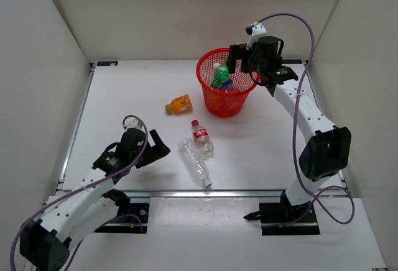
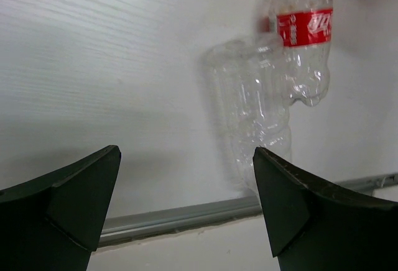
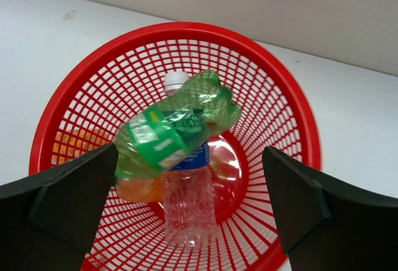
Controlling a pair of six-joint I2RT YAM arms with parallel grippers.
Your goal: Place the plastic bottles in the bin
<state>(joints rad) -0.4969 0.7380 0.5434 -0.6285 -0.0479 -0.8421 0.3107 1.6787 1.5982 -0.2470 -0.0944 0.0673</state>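
While the right gripper (image 3: pixel 189 151) is hanging spread wide over the bin (image 1: pixel 211 100) at far right, the green bottle (image 3: pixel 177 128) is showing blurred inside it, above a blue-labelled bottle (image 3: pixel 186 202) and an orange one (image 3: pixel 134 190). The left gripper (image 2: pixel 186 150) is sitting spread at near left, facing the plain clear bottle (image 1: pixel 194 162) and red-label bottle (image 1: pixel 201 137) side by side; another orange bottle (image 1: pixel 179 104) is lying left of the bin.

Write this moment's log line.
right gripper open above bin | green bottle inside | left gripper open | orange bottle, red-label bottle, clear bottle on table
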